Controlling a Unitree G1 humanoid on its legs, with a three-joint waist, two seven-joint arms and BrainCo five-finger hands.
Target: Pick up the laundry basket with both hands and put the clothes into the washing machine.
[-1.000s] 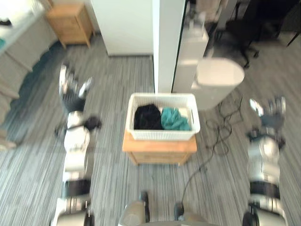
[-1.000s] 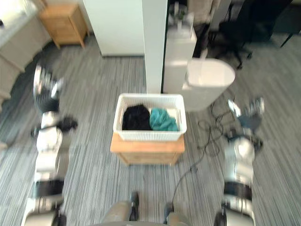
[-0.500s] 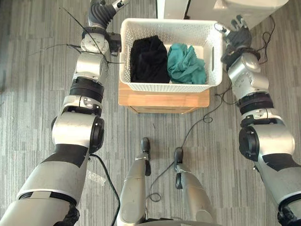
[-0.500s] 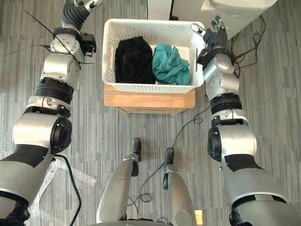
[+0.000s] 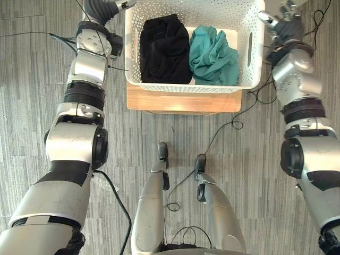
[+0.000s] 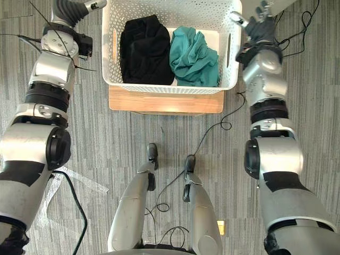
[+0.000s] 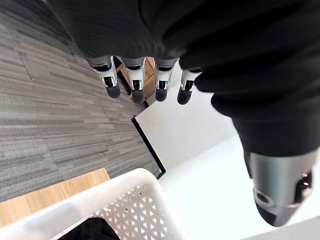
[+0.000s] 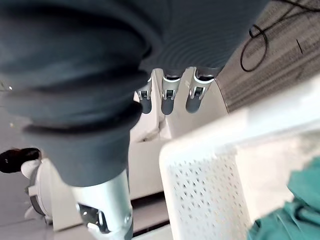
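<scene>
A white perforated laundry basket (image 5: 186, 87) rests on a low wooden stand (image 5: 183, 101). Inside lie a black garment (image 5: 163, 50) on the left and a teal garment (image 5: 212, 53) on the right. My left hand (image 5: 101, 6) is beside the basket's far left corner, apart from the wall, open with straight fingers (image 7: 135, 87). My right hand (image 5: 284, 24) is close by the far right corner, also open, its fingers (image 8: 167, 97) reaching past the basket's rim (image 8: 210, 185). Neither hand holds anything.
Grey striped carpet surrounds the stand. A white appliance (image 8: 150, 165) stands just beyond the basket on the right, and a white wall or cabinet (image 7: 200, 150) rises behind its left corner.
Both arms have swung in from wide apart to the basket's two sides. The camera has tipped down, so the basket shows larger and higher in view.
</scene>
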